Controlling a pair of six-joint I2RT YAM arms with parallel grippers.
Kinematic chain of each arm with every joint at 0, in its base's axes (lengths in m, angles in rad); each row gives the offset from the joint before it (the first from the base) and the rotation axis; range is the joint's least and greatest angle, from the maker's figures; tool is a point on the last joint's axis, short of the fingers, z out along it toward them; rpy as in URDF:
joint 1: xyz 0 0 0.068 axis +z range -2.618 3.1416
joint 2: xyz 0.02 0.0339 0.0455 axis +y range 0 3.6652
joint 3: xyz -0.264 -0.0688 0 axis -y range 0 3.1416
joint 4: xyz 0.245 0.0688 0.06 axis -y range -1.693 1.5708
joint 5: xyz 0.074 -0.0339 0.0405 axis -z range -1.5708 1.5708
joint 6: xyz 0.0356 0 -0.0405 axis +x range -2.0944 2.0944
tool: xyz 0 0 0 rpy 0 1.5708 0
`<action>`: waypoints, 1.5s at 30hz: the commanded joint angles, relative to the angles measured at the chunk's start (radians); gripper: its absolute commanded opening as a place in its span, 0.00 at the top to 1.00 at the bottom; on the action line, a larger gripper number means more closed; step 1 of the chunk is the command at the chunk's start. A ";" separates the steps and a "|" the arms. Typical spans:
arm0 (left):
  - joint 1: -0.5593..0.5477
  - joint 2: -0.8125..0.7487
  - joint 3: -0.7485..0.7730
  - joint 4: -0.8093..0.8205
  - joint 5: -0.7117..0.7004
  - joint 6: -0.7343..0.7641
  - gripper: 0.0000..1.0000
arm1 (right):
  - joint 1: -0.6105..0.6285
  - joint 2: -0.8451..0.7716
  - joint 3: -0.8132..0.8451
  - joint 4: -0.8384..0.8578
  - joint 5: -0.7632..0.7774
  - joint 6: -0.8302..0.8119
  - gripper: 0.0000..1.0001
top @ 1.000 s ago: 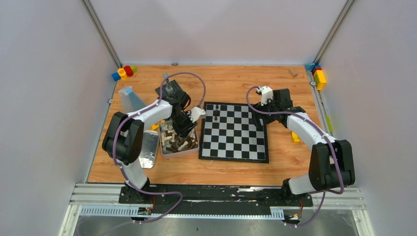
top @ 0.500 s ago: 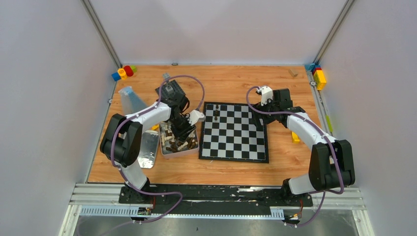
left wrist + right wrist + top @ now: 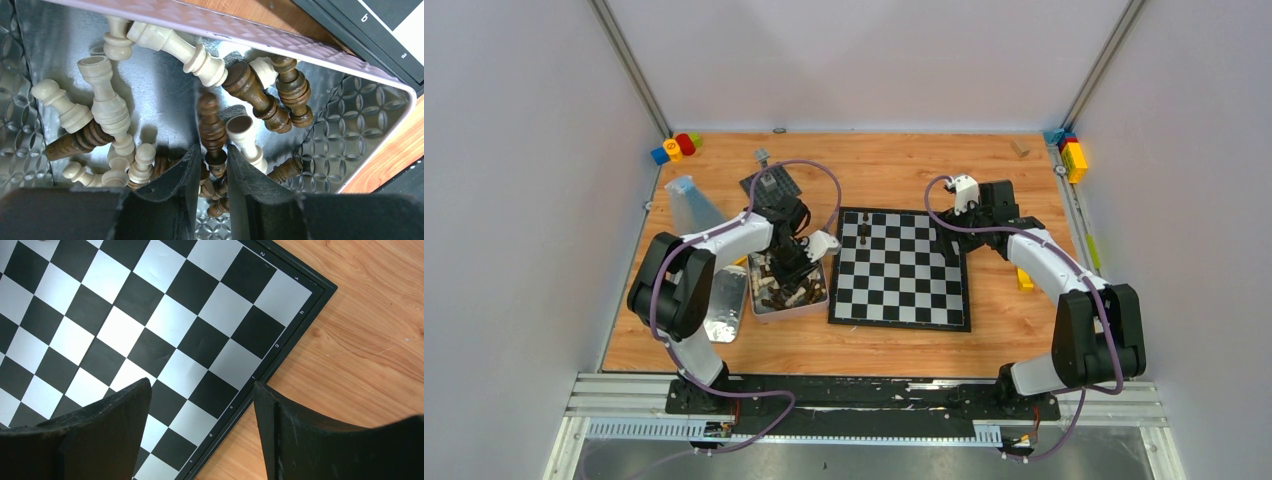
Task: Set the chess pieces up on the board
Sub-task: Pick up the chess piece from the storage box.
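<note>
Chess pieces (image 3: 107,107), cream and dark brown, are heaped in a shiny metal tin (image 3: 350,115) that is set on the desk (image 3: 904,165) just beside the left edge of the board (image 3: 902,268). Two dark ones (image 3: 865,236) are stood near the board's far left corner. Inside the tin, a dark brown piece (image 3: 212,131) lies between the left fingers (image 3: 186,175), which are closing on it. The right fingers (image 3: 115,425) are held spread wide, with nothing between them, above the board's right edge.

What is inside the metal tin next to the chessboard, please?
Cream and dark brown chess pieces lie jumbled in the tin; the left fingers are closing on one dark brown piece. Whatever lies beneath the fingers is hidden.
</note>
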 commanded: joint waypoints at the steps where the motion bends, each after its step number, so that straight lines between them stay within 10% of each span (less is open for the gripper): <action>1: -0.022 -0.024 -0.032 0.060 -0.041 0.015 0.68 | -0.002 0.004 0.010 0.019 -0.014 -0.008 0.25; 15: -0.007 -0.169 0.051 -0.009 -0.012 0.016 0.93 | 0.001 0.007 0.069 -0.026 -0.070 0.015 0.25; 45: -0.057 -0.224 0.229 0.021 0.427 0.009 0.88 | 0.215 0.271 0.460 -0.041 -0.872 0.206 0.29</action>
